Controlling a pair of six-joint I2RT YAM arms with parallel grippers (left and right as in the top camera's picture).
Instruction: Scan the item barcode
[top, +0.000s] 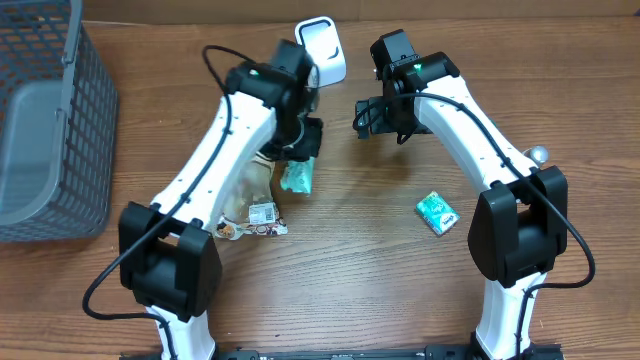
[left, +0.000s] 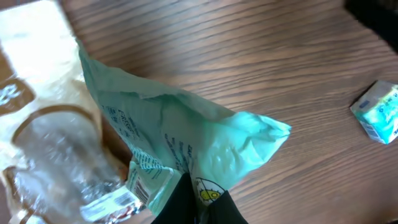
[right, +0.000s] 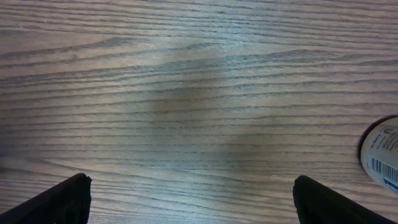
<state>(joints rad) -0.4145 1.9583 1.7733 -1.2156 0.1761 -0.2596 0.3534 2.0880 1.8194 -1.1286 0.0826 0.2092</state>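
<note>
Noted left gripper (top: 300, 155) pinched fully shut on one end of a crumpled green packet (top: 297, 180), near mid-table, just below and left of the white scanner (top: 322, 48) at the far edge. In left wrist view, saw dark fingers (left: 189, 202) nipping the packet's printed end, with the rest of the film spread out ahead over the wooden table (top: 350, 270). Packet lifted clear of the wood. Logged packet overlapping in view a beige bag (top: 250, 200) with clear window on its left side. Found right gripper (top: 362, 118) spread wide, holding nothing, hovering over bare wood right of the scanner, apart from the packet. Spotted small teal carton (top: 437, 213) lying alone further right. Marked grey wire basket (top: 60, 120) at far left edge. Caught a white rounded labelled thing (right: 380, 158) at right wrist frame's edge, identity unclear.
</note>
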